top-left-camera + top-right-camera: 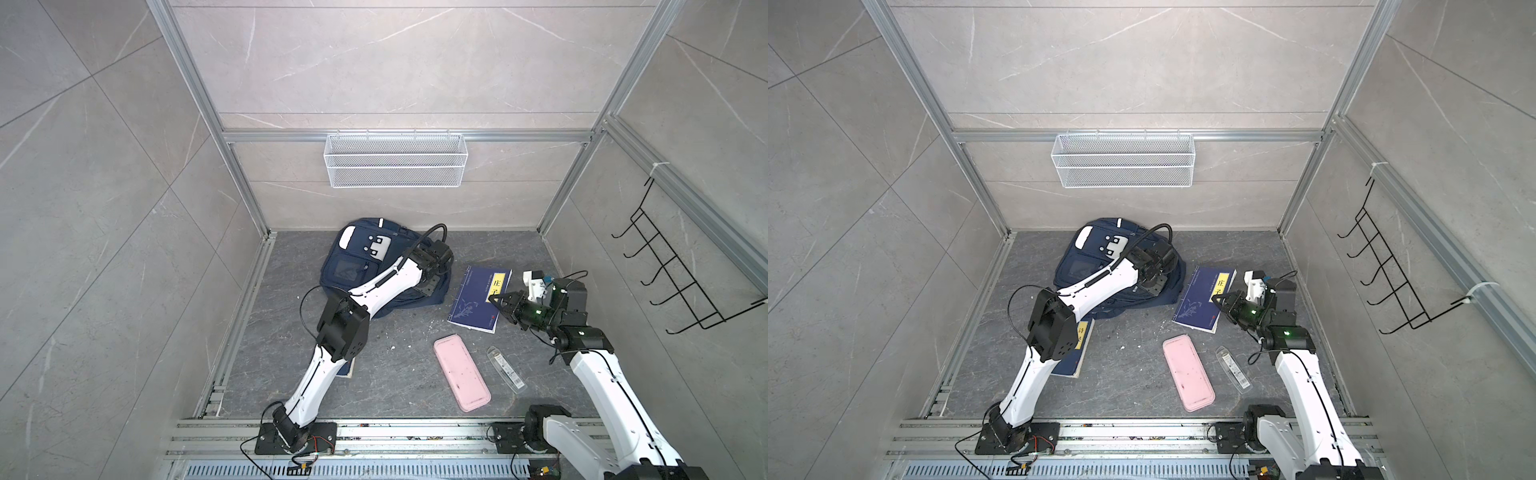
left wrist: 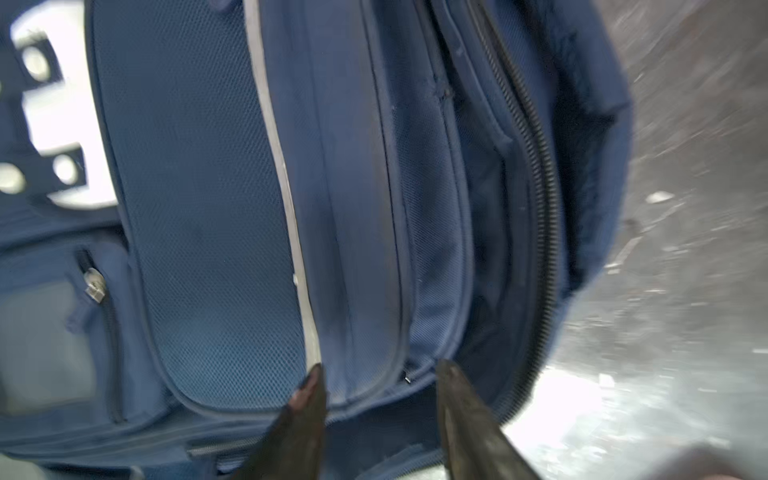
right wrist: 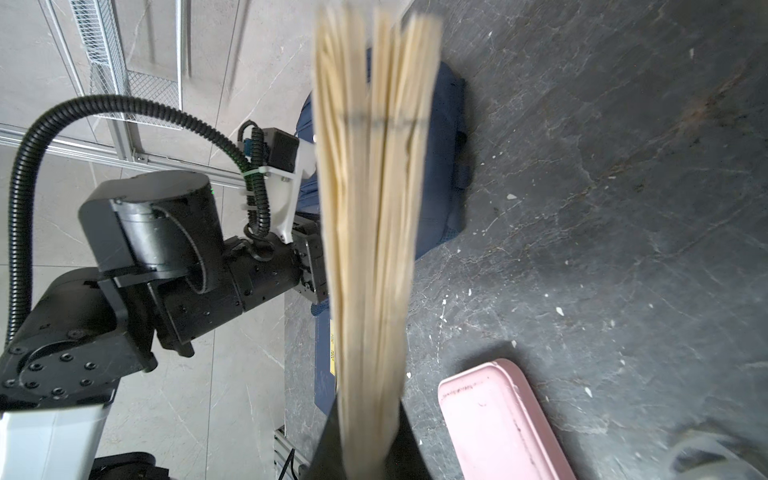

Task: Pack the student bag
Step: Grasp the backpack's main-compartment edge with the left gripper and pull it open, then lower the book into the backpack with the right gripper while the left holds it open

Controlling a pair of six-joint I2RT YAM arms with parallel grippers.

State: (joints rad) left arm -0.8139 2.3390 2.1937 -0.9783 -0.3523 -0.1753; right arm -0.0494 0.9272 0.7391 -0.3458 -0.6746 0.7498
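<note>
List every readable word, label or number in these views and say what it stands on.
"庄子": yellow label on the blue book at right.
"诗", next character unclear: yellow label on the second blue book at left.
Too small to read: the right book's white print and red mark; the clear packet label.
None legible: student bag, pink case.

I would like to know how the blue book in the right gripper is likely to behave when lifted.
The blue book will probably sag, since it looks thin and soft-covered. Its pages fan apart past the right gripper, so they may splay further. It seems light for its size.
</note>
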